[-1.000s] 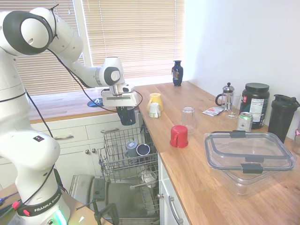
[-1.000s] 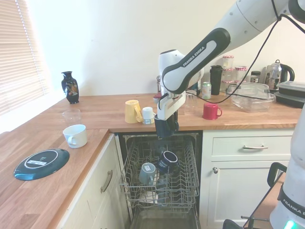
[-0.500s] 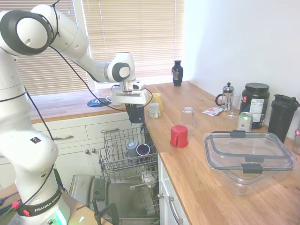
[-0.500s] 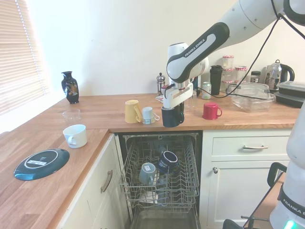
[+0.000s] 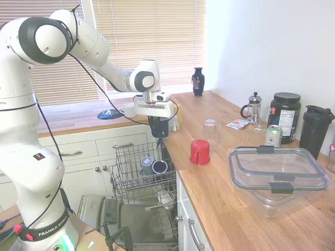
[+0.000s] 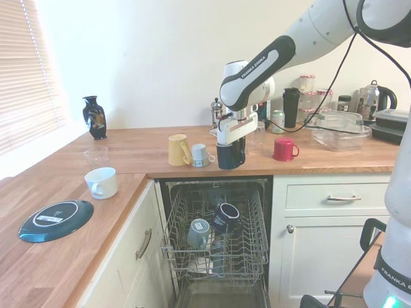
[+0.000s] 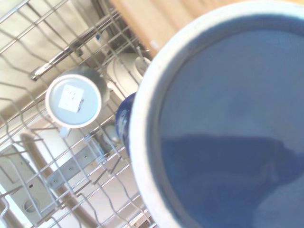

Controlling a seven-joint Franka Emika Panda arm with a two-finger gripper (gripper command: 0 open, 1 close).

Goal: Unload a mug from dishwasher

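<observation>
Daylight floods both exterior views, coming through the slatted cream window blinds [image 5: 149, 39] and leaving the white wall pale and slightly washed out. The long wooden worktop [image 5: 230, 198] carries a soft sheen, with faint, short shadows beside the things standing on it. The open dishwasher cavity below is darker. Both wide views are sharp, with mild bending of straight lines toward the edges. The wrist view is blurred: the dark navy mug [image 7: 228, 128] fills its right half out of focus, its unglazed foot ring pale.

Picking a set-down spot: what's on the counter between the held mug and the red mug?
Bare wood in the second exterior view, between the dark navy mug and the red mug; an upturned clear glass stands just behind.
</observation>
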